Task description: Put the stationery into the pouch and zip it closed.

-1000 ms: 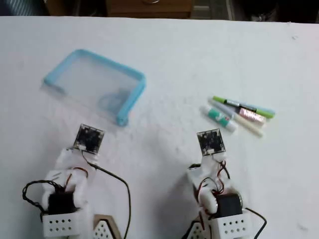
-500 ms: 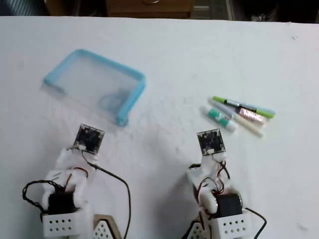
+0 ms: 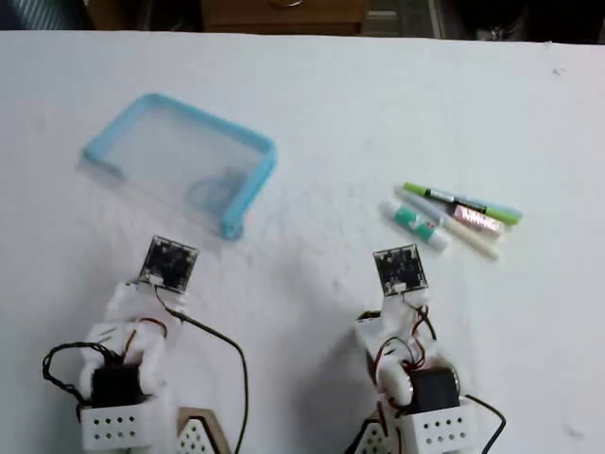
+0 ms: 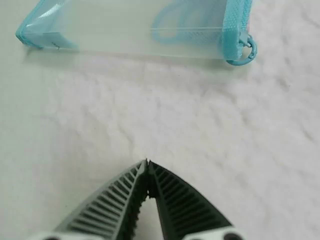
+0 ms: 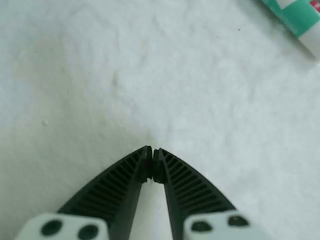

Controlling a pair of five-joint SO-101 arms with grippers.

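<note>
A clear pouch (image 3: 175, 161) with blue trim lies flat at the table's left, its blue ring zip pull (image 4: 246, 50) at the near right corner. Several pens and a glue stick (image 3: 452, 218) lie bunched at the right. My left gripper (image 4: 147, 164) is shut and empty over bare cloth, a short way in front of the pouch (image 4: 135, 22). My right gripper (image 5: 151, 151) is shut and empty too, with the green-and-white glue stick (image 5: 295, 22) off to one side. In the high view both arms (image 3: 142, 312) (image 3: 406, 322) sit at the near edge.
A white cloth (image 3: 331, 123) covers the table. Black cables (image 3: 222, 350) trail by the left arm's base. A dark wooden piece of furniture (image 3: 284, 14) stands beyond the far edge.
</note>
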